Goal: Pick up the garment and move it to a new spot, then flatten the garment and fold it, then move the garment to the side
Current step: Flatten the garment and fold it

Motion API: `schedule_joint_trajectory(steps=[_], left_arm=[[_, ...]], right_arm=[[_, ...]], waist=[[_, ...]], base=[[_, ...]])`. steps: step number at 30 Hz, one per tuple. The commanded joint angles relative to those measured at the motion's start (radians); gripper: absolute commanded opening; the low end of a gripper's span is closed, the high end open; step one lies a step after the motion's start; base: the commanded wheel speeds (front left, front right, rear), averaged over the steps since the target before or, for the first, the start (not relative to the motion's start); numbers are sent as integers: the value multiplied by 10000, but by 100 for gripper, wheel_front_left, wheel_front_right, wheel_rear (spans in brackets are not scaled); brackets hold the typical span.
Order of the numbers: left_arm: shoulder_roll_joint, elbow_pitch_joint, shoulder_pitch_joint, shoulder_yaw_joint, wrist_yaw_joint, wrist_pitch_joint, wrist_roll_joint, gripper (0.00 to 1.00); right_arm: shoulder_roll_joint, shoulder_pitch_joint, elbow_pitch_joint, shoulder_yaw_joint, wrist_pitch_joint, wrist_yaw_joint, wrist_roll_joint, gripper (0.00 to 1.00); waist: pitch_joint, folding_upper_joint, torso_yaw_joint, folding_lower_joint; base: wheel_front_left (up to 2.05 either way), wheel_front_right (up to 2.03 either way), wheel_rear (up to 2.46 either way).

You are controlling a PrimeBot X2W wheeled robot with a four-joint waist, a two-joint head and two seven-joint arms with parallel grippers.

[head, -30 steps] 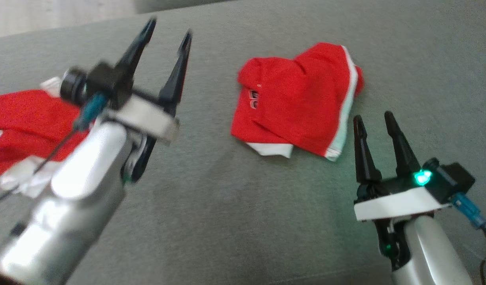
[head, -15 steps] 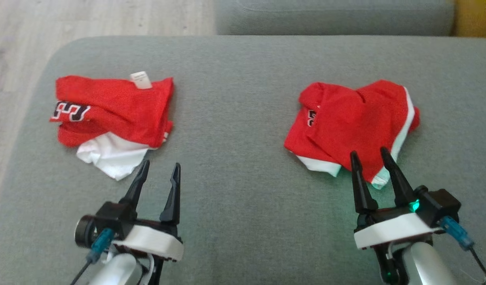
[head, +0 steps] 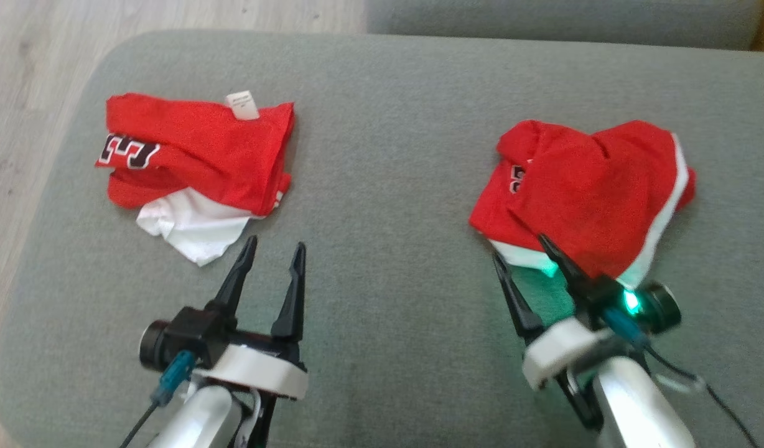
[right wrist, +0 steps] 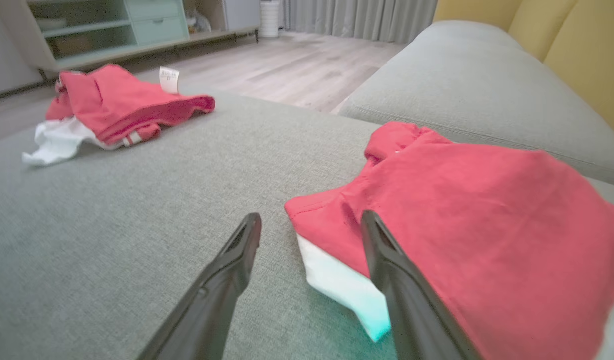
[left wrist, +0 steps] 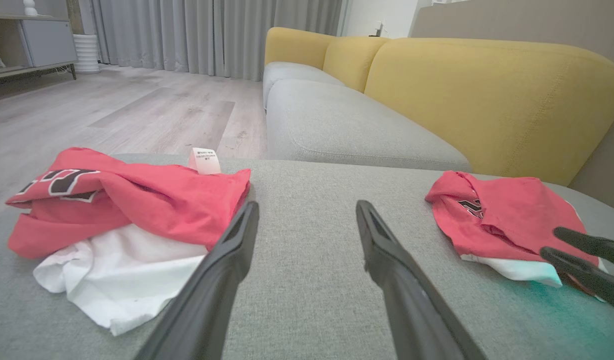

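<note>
two garments lie well apart on the grey cushion [head: 388, 186].

1. left garment [head: 195, 162]: bunched near the cushion's left end. it is red over a crumpled white layer (dark numerals show at its left end). a small white label [head: 242, 104] stands up from its far edge.

2. right garment [head: 581, 193]: a red mound near the cushion's right end, with a white band down its right side and a white hem along its near edge.

3. left gripper [head: 276, 244]: fingers spread wide, with nothing between them. it hangs over bare cushion, just beside the white layer of the left garment and apart from it. the tips point away from the robot.

4. right gripper [head: 519, 246]: fingers spread wide, with nothing clamped. in the head view it leans to the left, with its tips at the near hem of the right garment. in the right wrist view, the finger at that view's left lies over bare cushion. the other finger [right wrist: 384, 260] crosses the red near edge, and the white hem corner sits between the two. whether either finger touches the fabric cannot be told.

5. green lamp [head: 631, 302]: lit on the right wrist. it tints the hem and the cushion below it green.

6. surroundings: a pale wooden floor [head: 33, 62] lies to the left of the cushion. the left wrist view shows a second grey seat [left wrist: 337, 125], a yellow backrest [left wrist: 487, 90] and grey curtains [left wrist: 212, 35].
</note>
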Motion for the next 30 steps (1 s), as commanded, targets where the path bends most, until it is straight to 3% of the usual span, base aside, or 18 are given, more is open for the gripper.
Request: schedule_joint_trajectory(steps=[1, 13, 15, 25, 30], left_arm=[[18, -237, -644, 506, -110, -94, 153, 100], [-593, 168, -992, 856, -719, -95, 615, 100], [-732, 277, -964, 962, -845, -95, 737, 100], [-1025, 492, -754, 1476, -1082, -95, 1058, 100], [-1182, 509, -496, 1734, -1149, -95, 1180, 100]], right_arm=[[-26, -639, -101, 309, 228, -7, -406, 100], [-26, -2004, 1833, 25, 1588, -7, -1478, 100], [-26, -2162, 2081, -49, 1545, -7, -1359, 0], [-26, -2495, 1485, 370, -9, -7, 282, 0], [-26, -3448, 1028, 650, -300, -7, 1021, 0]], waist=[[216, 0, 201, -1], [815, 0, 796, -1], [844, 0, 835, -1], [396, 0, 455, -1], [-8, 0, 372, -1]], base=[[0, 0, 0], [0, 0, 0], [0, 0, 0], [0, 0, 0], [0, 0, 0]])
